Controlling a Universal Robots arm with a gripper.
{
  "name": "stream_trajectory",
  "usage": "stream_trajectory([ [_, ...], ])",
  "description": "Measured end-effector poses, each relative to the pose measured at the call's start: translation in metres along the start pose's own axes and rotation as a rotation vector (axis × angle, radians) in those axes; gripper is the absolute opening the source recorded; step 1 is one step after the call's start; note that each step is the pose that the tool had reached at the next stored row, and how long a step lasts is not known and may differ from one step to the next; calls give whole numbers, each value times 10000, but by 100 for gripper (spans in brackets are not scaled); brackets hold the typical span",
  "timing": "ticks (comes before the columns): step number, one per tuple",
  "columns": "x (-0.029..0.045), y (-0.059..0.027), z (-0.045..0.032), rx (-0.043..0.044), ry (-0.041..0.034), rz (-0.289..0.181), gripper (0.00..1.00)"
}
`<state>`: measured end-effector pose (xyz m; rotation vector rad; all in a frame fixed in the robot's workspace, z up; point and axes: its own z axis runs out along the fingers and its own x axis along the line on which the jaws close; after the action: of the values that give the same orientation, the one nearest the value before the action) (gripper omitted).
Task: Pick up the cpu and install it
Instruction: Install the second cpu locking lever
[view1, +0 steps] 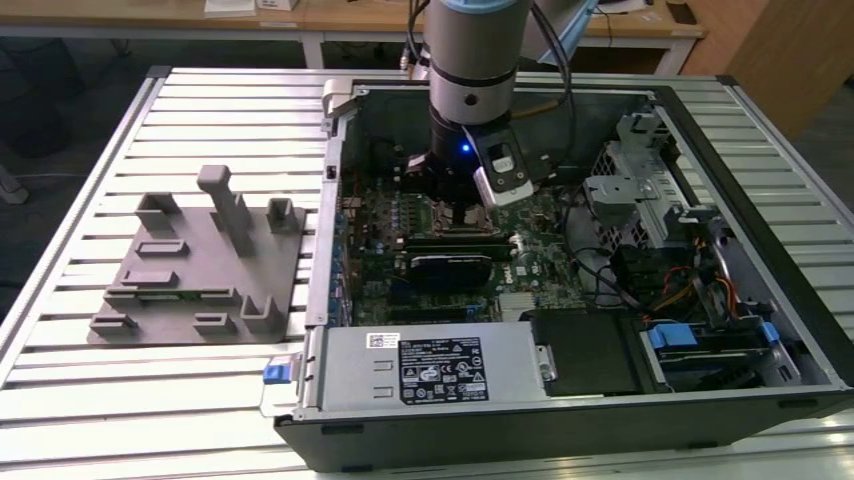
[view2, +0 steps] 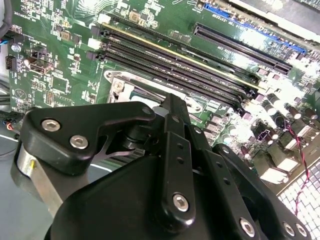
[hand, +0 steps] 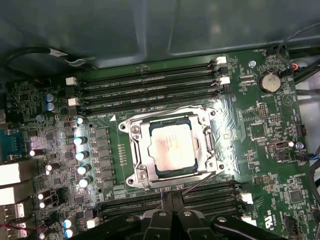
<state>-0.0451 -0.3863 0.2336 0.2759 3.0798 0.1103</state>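
Motherboard, green and crowded with small components, lies flat inside an open black desktop computer case that rests on a slatted metal table. In the first wrist view the cpu, a small flat square chip with a silver-grey metal top, sits inside the metal-framed socket on that board, between two banks of long black memory slots. The black gripper hangs just beside the socket, its tip close to the frame's edge and apart from the chip; its two fingers look drawn together with nothing between them. In the exterior view the silver-and-black robot arm reaches down into the case over the board. On the table toward the exterior view's left stands a grey plastic fixture plate with raised blocks, well apart from the case's contents.
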Motion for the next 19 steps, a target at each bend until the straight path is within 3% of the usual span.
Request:
stream_trajectory([
  [3,-5,-31,-1,-153,27,9,11],
  [11,-1,-140,-1,-716,128,40,11],
  [19,10,-213,-1,-1033,185,57,11],
])
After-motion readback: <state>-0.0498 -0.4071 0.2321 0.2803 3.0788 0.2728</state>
